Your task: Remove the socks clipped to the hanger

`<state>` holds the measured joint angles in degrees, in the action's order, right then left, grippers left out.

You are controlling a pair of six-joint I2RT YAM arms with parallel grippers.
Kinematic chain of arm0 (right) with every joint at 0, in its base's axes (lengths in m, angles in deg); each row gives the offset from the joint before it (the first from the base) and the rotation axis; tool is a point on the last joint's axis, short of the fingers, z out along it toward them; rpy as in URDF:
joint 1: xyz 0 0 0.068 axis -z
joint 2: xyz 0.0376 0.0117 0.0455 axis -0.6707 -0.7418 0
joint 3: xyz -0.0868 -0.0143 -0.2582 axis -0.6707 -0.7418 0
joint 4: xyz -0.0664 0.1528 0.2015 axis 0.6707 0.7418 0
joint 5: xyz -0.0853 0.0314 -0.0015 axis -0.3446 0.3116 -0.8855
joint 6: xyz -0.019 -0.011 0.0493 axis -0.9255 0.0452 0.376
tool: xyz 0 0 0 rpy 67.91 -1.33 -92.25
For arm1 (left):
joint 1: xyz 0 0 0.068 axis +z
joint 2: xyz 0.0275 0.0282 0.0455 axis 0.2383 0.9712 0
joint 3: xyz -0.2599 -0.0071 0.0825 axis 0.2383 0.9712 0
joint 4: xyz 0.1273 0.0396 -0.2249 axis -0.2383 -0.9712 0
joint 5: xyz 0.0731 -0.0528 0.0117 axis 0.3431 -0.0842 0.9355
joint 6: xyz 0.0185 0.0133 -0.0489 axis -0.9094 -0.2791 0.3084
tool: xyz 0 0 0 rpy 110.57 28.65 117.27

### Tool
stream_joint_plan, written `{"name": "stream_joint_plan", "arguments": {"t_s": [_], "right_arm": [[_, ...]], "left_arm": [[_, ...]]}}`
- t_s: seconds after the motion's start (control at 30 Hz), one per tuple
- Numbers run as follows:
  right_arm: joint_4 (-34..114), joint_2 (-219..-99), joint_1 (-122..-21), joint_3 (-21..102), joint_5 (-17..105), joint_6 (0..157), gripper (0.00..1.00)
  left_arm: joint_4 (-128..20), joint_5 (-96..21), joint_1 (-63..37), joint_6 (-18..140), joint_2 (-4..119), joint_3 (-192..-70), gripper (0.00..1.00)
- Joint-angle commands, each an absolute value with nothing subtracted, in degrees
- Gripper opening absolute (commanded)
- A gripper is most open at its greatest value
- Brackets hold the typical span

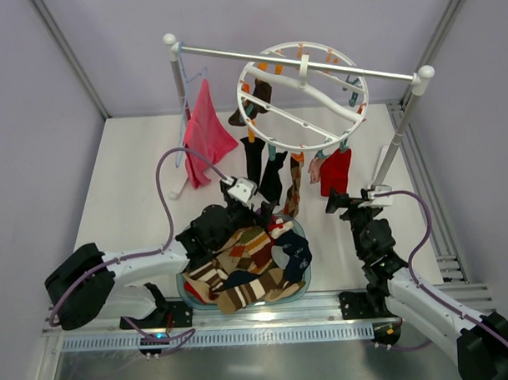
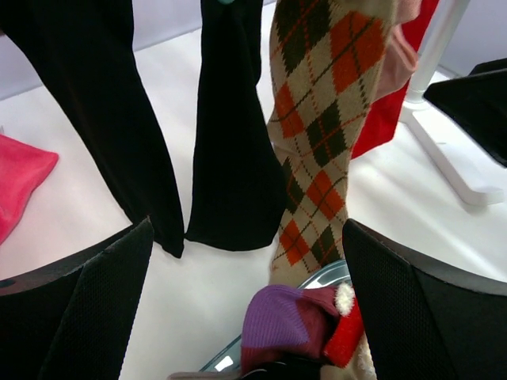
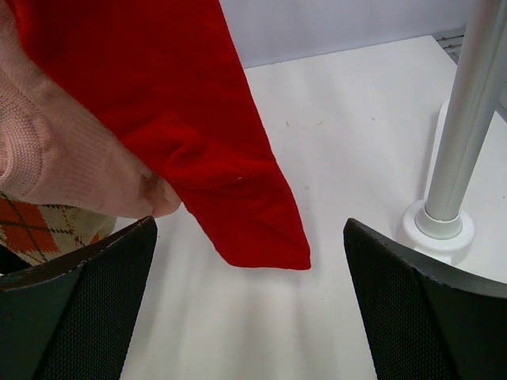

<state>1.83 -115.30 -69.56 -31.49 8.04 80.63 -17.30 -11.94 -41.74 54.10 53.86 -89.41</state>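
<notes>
The white ring hanger hangs from the rail with socks clipped under it: two black socks, an argyle sock and a red sock. My left gripper is open just below the black socks and the argyle sock, touching neither. My right gripper is also open and empty. The red sock's tip hangs above and ahead of its fingers, with a pale pink sock to the left.
A clear basin heaped with loose socks sits between the arms; its rim and a purple sock lie under my left gripper. A pink cloth hangs at the left. The rail's right post stands close to my right gripper.
</notes>
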Motion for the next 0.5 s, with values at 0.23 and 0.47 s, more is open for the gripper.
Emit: {"name": "stream_joint_plan", "arguments": {"t_s": [0.23,0.47], "right_arm": [[-2.05,-116.25,-69.89,-31.70,8.97,80.76,1.00],[-2.14,-116.60,-69.89,-31.61,9.06,80.50,1.00]], "left_arm": [[2.11,-16.53,-36.05,54.93,64.31,-88.86,1.00],[5.11,-18.82,-35.70,55.37,69.76,-92.19,1.00]]}}
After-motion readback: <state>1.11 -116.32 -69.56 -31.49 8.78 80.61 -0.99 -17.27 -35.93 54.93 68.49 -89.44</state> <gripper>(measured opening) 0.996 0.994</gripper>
